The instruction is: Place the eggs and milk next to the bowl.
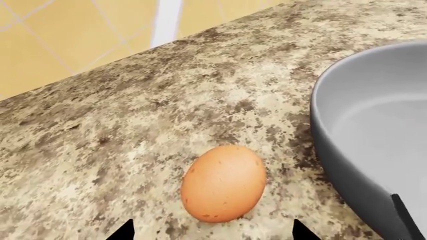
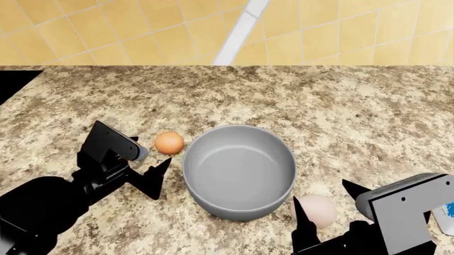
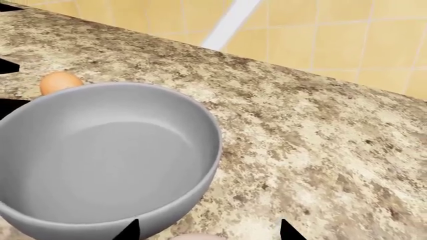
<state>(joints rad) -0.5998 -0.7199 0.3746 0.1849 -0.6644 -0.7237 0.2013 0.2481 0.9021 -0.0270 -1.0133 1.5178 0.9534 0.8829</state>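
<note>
The speckled counter (image 2: 354, 106) fills the head view; the grey bowl (image 2: 240, 171) sits centre. Left gripper (image 2: 150, 172), lower left, gapes empty. Right gripper (image 2: 328, 210) spreads around the pale egg (image 2: 316, 210), lower right. Orange egg (image 2: 169, 142) lies left of the bowl

Milk jug (image 2: 447, 217) was cut by the head view's right edge, only a white and blue sliver showing behind the right gripper (image 2: 322, 204). Pale egg (image 3: 200, 236) was cropped to a sliver in the right wrist view. Bowl (image 1: 373, 135) ran off the left wrist frame. Orange egg (image 3: 59, 82) sat half hidden behind the bowl's rim.
</note>
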